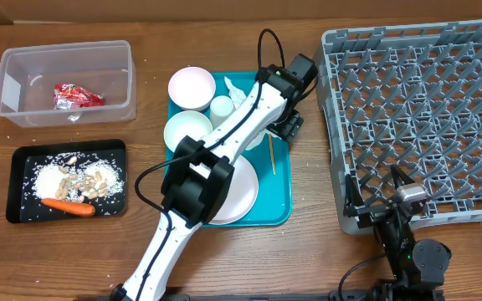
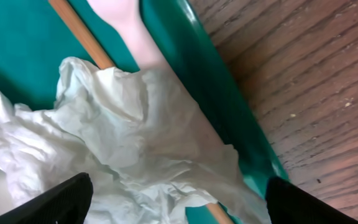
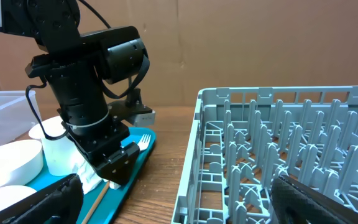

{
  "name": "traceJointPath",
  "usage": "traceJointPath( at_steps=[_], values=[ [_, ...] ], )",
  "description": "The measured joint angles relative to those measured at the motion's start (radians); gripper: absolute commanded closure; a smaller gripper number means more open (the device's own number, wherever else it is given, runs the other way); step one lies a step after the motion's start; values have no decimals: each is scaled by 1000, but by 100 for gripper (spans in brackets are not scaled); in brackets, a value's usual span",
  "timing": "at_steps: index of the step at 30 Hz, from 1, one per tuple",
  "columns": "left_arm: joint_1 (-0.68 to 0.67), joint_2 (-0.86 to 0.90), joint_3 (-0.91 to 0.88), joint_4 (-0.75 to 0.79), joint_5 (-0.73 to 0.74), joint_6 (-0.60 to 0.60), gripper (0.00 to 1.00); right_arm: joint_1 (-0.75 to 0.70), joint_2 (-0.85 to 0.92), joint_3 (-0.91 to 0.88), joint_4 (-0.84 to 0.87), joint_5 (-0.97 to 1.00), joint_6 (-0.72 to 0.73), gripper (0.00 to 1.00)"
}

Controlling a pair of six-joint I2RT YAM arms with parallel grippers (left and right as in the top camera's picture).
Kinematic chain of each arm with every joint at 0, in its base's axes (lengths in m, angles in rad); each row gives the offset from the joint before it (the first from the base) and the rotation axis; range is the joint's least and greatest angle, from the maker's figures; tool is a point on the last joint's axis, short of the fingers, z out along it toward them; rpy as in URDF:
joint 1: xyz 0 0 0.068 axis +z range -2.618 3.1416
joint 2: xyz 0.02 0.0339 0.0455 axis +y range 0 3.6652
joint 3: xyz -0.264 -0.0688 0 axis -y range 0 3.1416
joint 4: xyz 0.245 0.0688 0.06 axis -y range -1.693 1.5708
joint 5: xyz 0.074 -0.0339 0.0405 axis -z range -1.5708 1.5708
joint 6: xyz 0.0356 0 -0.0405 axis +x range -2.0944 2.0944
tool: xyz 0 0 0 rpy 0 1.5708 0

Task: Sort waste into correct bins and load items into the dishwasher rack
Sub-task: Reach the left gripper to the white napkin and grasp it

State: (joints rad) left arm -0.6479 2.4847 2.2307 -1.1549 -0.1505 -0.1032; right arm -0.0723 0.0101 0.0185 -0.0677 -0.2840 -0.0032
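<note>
A crumpled white napkin [image 1: 237, 90] lies on the teal tray [image 1: 281, 192] next to a white cup [image 1: 222, 107] and two pale bowls [image 1: 192, 86] [image 1: 188, 132]. My left gripper [image 1: 284, 127] is open just above the napkin [image 2: 135, 143], which covers part of the wooden stick [image 2: 79, 31] and the white fork [image 2: 126, 25]. The white plate [image 1: 241, 196] sits partly under the arm. The red-and-white wrapper [image 1: 78, 96] lies in the clear tub [image 1: 11, 84]. The carrot [image 1: 67, 206] and scraps [image 1: 82, 180] lie in the black tray [image 1: 19, 192]. My right gripper [image 1: 404, 196] is open and empty by the grey rack [image 1: 417, 109].
The rack [image 3: 278, 137] holds nothing and fills the right side of the table. In the right wrist view the left gripper [image 3: 114, 165] hangs over the tray's right rim, with the cup [image 3: 58, 149] and a bowl [image 3: 8, 162] behind it. Bare wood lies between tray and rack.
</note>
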Motion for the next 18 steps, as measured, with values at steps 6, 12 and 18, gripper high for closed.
traceJointPath(
  at_steps=[6, 12, 18],
  values=[
    [23, 1, -13, 26, 1, 36, 14, 0, 0, 0, 0, 0, 0, 0],
    [31, 1, -47, 55, 51, 79, 20, 0, 0, 0, 0, 0, 0, 0],
    [31, 1, -47, 65, 60, 89, 29, 0, 0, 0, 0, 0, -1, 0]
  ],
)
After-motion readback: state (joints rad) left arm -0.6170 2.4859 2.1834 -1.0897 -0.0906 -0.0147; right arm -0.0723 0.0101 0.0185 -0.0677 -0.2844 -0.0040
